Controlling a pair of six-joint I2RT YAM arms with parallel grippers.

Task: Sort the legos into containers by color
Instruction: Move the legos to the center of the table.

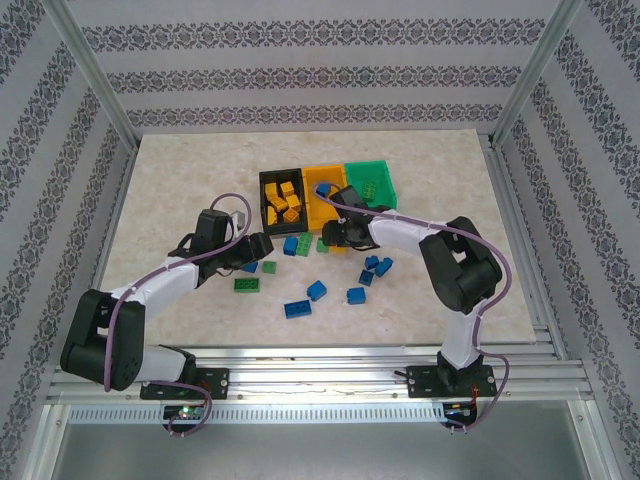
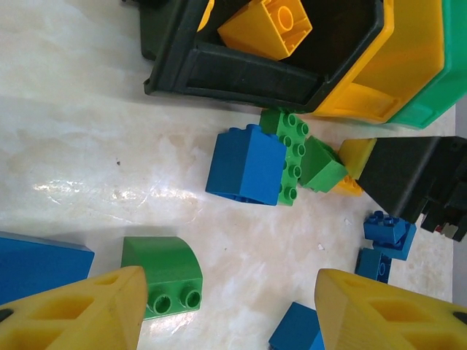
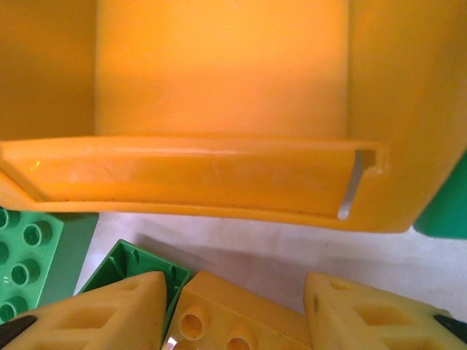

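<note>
Nearest the arms, most of the blue bricks (image 1: 297,308) lie scattered on the pale table (image 1: 180,300), about seven of them, with a few green bricks (image 1: 247,284) among them. I judge the sorting roughly half done: yellow is almost finished, green is begun, and blue is hardly begun.

The left hand (image 2: 230,292) hangs low over this group. Its fingers stand wide apart and nothing is between them. Just under it sits a rounded green brick (image 2: 164,273), one shoulder curved and two studs showing.

A little farther, the right hand (image 3: 235,286) is right before the orange bin (image 3: 219,175). A yellow brick (image 3: 219,321) stands between its wedge-shaped fingers, but the view is so tight that I cannot tell whether they press it or only stand beside it.

Farthest, the three bins sit in a row, wall against wall. The black bin (image 2: 241,76) holds a heap of yellow-orange bricks (image 1: 288,200), and the green bin (image 1: 368,164) holds at least one green piece (so blue, by my guess, belongs in the orange one).

The legos are hard, glossy plastic with round studs on top and sharp corners. The bins are thin moulded plastic with a folded lip at the rim, and the orange one is slightly translucent. The table has a smooth, marbled surface that reflects the light.
</note>
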